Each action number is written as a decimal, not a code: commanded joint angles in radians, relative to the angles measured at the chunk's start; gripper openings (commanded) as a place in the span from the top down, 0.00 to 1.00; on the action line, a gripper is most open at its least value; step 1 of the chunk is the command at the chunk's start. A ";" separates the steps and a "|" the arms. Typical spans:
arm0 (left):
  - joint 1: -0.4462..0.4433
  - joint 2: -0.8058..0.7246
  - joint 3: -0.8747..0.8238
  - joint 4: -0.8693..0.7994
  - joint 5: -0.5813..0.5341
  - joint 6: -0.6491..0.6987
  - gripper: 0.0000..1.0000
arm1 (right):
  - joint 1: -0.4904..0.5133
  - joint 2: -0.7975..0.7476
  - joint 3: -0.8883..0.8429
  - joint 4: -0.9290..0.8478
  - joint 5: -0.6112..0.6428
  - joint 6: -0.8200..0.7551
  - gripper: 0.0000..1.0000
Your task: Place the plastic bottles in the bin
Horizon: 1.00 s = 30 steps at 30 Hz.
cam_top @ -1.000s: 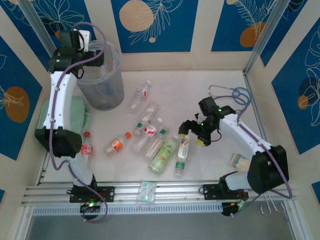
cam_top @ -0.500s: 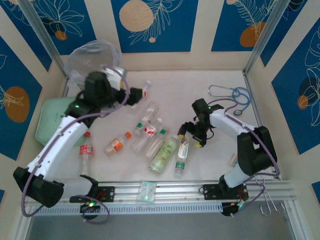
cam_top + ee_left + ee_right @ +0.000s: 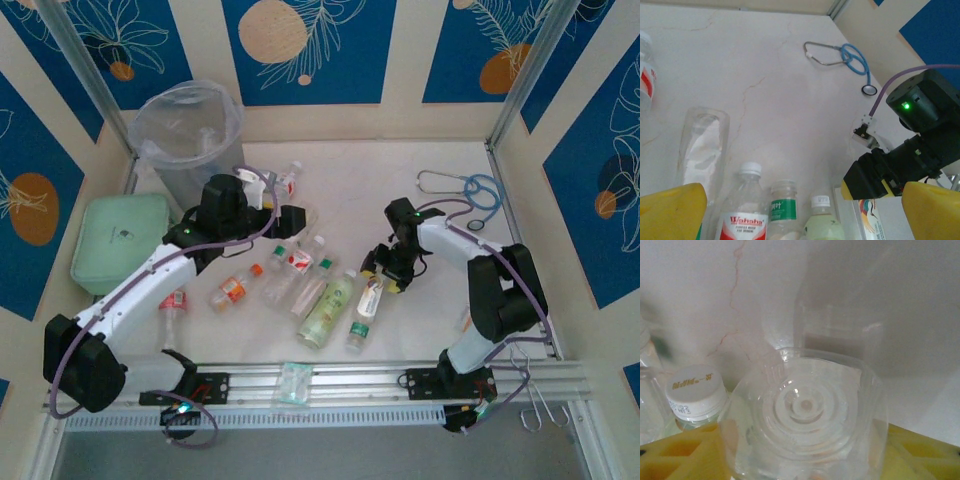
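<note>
**Reporter:** Where are the plastic bottles point(image 3: 298, 262)?

**Photographer:** Lying scattered across the middle of the tabletop point(image 3: 400, 170), the farthest one close beside the bin point(image 3: 190, 172), which stands in the far left corner.

**Reporter:** And the pincers?

**Photographer:** The left pincer point(image 3: 288, 218) hangs over the far left end of the scatter, its jaws spread wide. The right pincer point(image 3: 385, 278) straddles the far end of a clear bottle point(image 3: 366, 306) lying just right of the pale green bottle point(image 3: 327, 308). Its yellow pads point(image 3: 682, 455) flank the base, but I cannot tell whether they are clamped on it.
</note>
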State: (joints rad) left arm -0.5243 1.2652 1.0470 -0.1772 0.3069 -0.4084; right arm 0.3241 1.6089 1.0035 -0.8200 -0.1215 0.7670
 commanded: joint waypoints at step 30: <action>-0.221 0.338 0.194 0.027 0.296 0.114 0.00 | -0.109 -0.195 0.159 0.320 -0.520 -0.122 0.67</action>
State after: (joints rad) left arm -0.7326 1.5929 1.1938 -0.1509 0.5705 -0.3298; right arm 0.2104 1.4117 1.1446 -0.5541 -0.5594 0.6441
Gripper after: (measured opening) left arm 0.996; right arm 0.540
